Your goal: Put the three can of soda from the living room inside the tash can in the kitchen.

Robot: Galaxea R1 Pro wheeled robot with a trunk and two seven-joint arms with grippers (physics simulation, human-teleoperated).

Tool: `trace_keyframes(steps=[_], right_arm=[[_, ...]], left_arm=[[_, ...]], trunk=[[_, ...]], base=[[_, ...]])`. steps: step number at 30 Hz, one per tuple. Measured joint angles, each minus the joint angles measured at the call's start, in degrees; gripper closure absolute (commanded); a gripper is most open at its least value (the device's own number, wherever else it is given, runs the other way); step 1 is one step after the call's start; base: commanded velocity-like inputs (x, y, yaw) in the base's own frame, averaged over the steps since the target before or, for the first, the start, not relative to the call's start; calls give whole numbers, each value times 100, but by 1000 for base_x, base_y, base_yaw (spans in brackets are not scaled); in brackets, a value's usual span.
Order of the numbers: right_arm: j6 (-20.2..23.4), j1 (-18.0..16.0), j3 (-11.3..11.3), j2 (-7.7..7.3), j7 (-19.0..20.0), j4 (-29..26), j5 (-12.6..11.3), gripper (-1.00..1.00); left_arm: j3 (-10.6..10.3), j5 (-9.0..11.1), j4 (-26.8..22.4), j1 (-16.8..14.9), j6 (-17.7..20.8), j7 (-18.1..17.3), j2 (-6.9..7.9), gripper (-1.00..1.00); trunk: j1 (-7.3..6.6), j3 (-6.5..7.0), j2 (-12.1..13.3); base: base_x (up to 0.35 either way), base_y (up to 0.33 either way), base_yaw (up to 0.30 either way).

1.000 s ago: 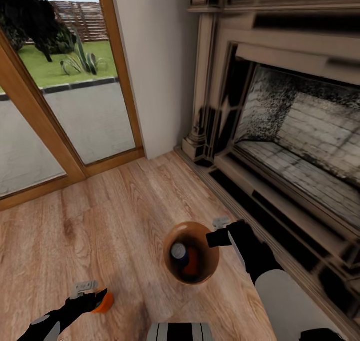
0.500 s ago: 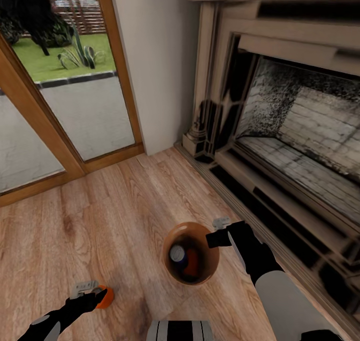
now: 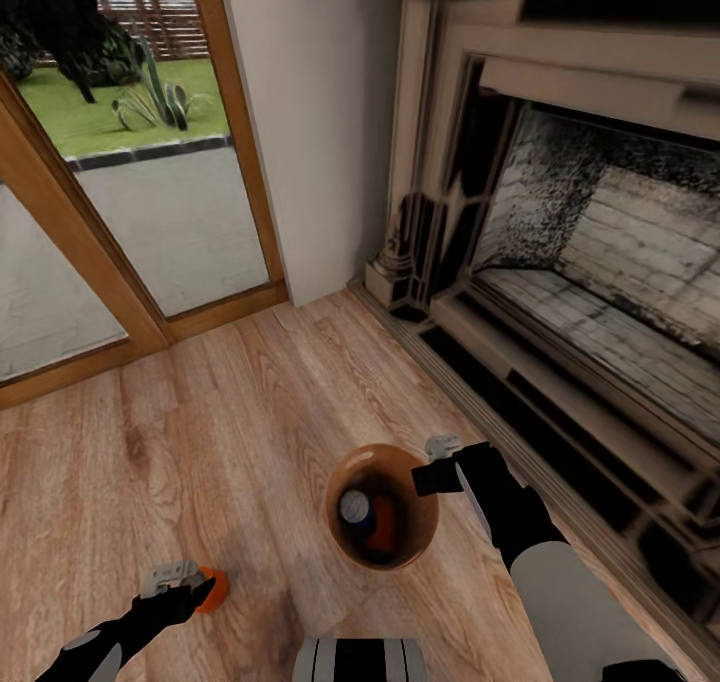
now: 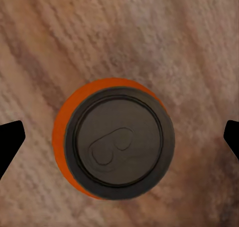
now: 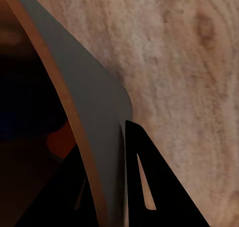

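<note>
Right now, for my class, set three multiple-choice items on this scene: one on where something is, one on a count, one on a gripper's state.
1. Where does the orange can outside the bin stand?
A. on the wood floor
B. in the fireplace
C. on a window sill

2. How many cans show inside the trash can?
A. none
B. two
C. four

3. How is the left gripper set?
A. shut on the can
B. open, fingers either side of the can
C. shut on the bin's rim

Answers:
1 A, the left wrist view shows wood grain all round the can.
2 B, the head view shows a blue can and an orange one inside.
3 B, both fingertips stand clear of the can.
</note>
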Motion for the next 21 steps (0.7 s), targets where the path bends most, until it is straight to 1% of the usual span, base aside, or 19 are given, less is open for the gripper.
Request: trace_keyframes(steps=[3,11,20,21], right_arm=[[-4,0,0,1,-2,-1,17,100],[-7,0,5,1,-4,-4,19,100],[-3,0,8,1,-3,-3,17,100],[1,0,8,1,2,-4,12,100]], left_arm=[[2,0,-2,0,-7,-4,-6,-100],[2,0,-5,2,9,-12,11,-100],[3,0,-10,4,-6,-16,2,-100],[3,0,-9,4,-7,-15,1,-100]], trunk=[[0,0,0],[0,0,0],[0,0,0],[3,-22,-1]], base=[[30,0,0],[177,0,0],[23,0,0],[2,0,0]])
